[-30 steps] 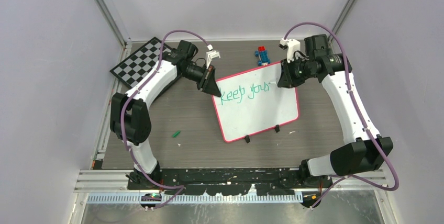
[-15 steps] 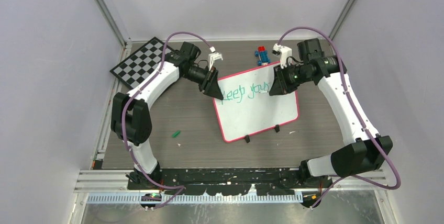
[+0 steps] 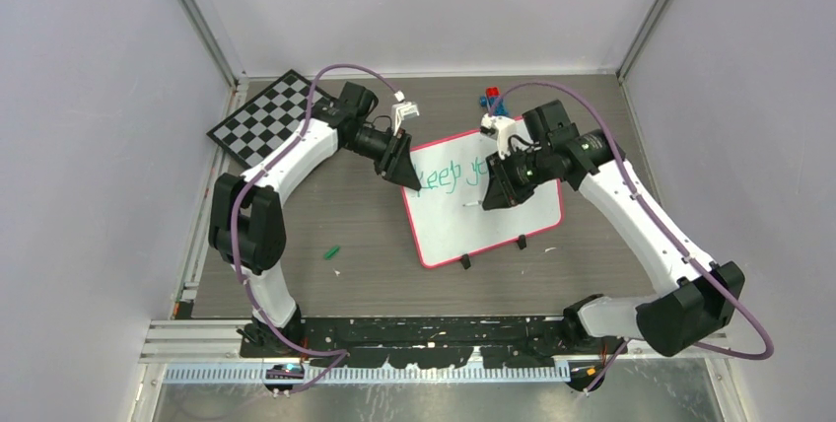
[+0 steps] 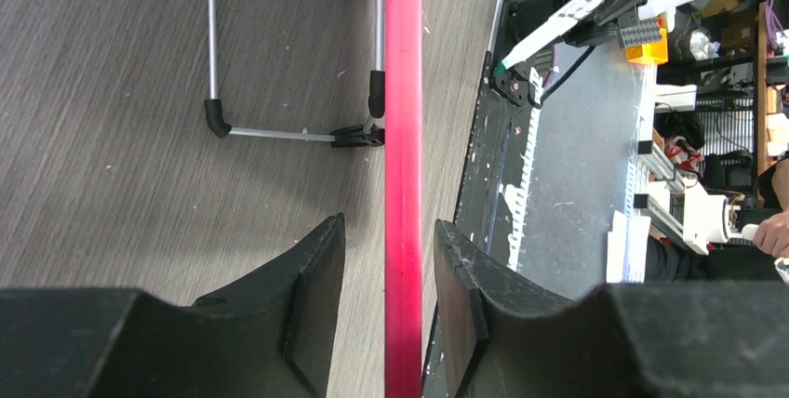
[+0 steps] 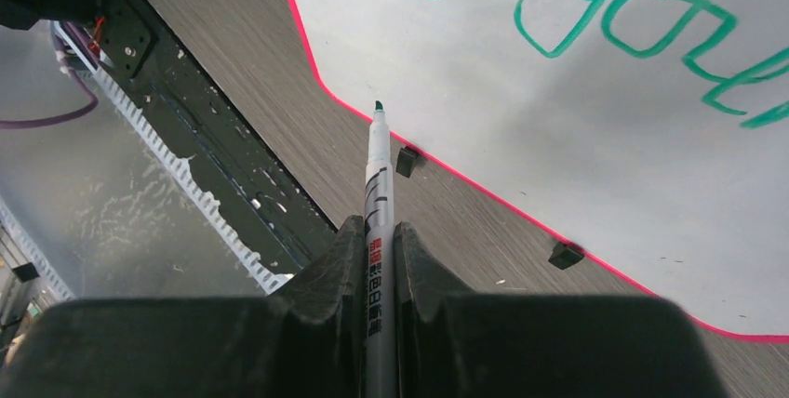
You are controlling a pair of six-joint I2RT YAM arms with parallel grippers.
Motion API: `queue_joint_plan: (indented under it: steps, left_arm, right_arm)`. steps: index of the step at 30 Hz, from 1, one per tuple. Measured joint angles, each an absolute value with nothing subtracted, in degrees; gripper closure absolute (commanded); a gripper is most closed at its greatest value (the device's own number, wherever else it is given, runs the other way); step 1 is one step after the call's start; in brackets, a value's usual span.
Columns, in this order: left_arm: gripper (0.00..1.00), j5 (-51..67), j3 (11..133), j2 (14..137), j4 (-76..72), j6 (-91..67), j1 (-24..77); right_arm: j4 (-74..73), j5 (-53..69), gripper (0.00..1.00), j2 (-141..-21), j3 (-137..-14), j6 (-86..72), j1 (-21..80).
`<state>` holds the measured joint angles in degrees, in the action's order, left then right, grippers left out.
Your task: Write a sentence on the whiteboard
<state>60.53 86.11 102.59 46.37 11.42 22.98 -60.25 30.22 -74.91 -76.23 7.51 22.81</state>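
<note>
Grips green marker in right jaws near whiteboard; straddles its red rim with left jaws slightly apart.

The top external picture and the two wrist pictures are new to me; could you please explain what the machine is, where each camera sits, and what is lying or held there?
The machine is two robot arms bolted at the table's near edge. The top view looks down from above and behind them; each wrist view looks out along that arm's own fingers. On the wooden table rests a whiteboard with green lettering, a chessboard at far left, red and blue blocks beyond the board, and a small green piece nearer the arms. The left gripper straddles the board's red rim, a gap showing on each side. The right gripper is shut on a green-tipped marker.
</note>
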Motion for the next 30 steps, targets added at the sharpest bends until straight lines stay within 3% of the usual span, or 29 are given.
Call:
queue_joint_plan:
  steps: [6,14,22,30]
  left_arm:
    - [0.63,60.5,85.9,102.6,45.8,10.9,23.0]
    - [0.78,60.5,85.7,102.6,45.4,10.6,23.0]
    - [0.99,60.4,85.3,102.6,44.8,10.3,23.0]
    - [1.0,60.1,84.2,102.2,42.9,9.1,22.9]
  right_arm:
    - [-54.2,27.3,1.0,-72.2,-70.1,5.4,26.8]
    - [-45.1,25.6,1.0,-70.8,-63.0,4.5,30.8]
    - [-39.7,25.1,1.0,-70.8,-60.5,6.5,36.5]
    - [-36.8,24.0,1.0,-70.8,-59.6,8.5,37.8]
